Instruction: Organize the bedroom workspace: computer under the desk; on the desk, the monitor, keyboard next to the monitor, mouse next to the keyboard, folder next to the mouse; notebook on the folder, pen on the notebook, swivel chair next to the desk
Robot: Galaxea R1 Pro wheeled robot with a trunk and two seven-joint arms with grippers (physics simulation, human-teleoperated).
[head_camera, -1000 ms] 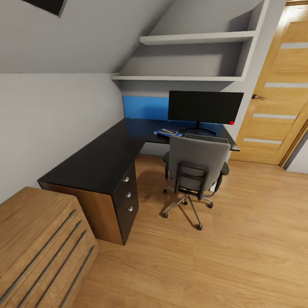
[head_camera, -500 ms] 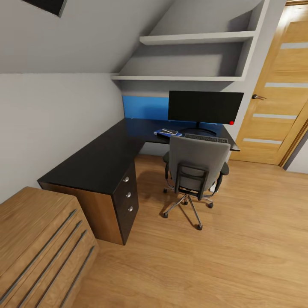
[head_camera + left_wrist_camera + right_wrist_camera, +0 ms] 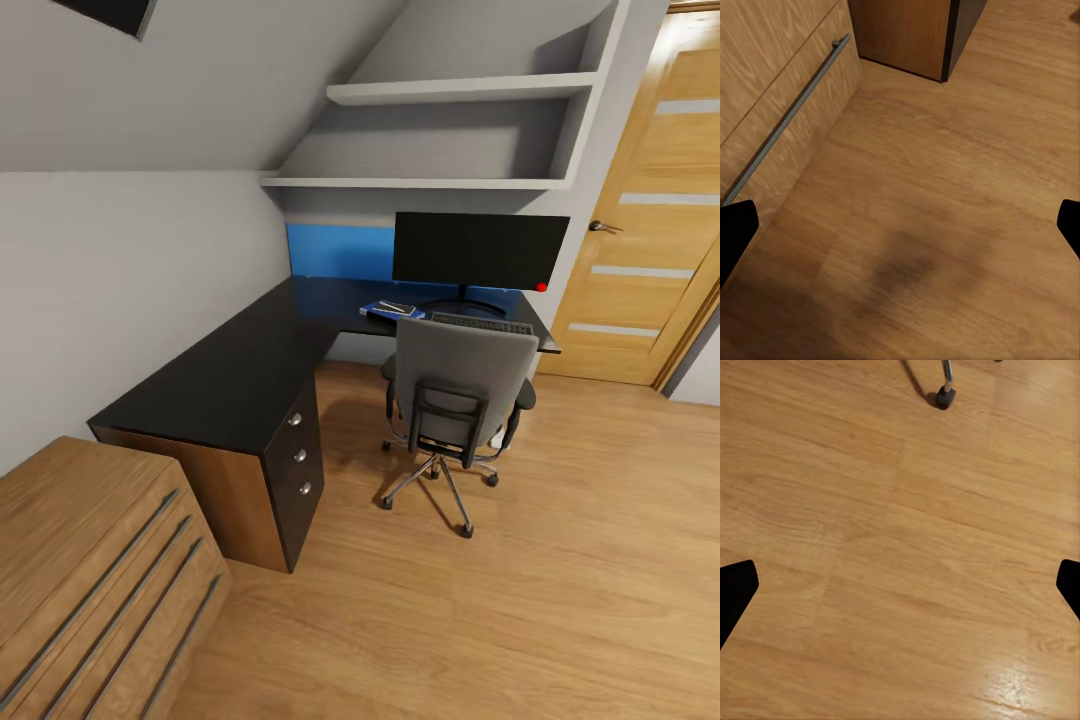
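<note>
While the head view looks down into the bedroom corner, the L-shaped black-topped bench (image 3: pixel 230 375) with blue back panel stands against the walls. Wide black flat monitor (image 3: pixel 480 250) with red dot at lower corner stands near the bench's far edge. Flat black keyboard (image 3: pixel 482 324) lies at the near edge in front of it. Bright-blue flat folder (image 3: pixel 391 311) lies just beside the keyboard, a small grey notebook (image 3: pixel 395 307) on top; pen too small to tell. Grey padded swivel chair (image 3: pixel 458 400) sits on the wood floor (image 3: pixel 560 560), pushed close to the bench's near edge by the keyboard. Light-wood dresser (image 3: pixel 90 570) near the bench's drawer end. Left gripper (image 3: pixel 900 225) jaws wide apart, holding nothing, above floor beside dresser (image 3: pixel 772 97). Right gripper (image 3: pixel 900 589) jaws wide apart, empty, above floor, chair caster (image 3: pixel 943 396) ahead.
</note>
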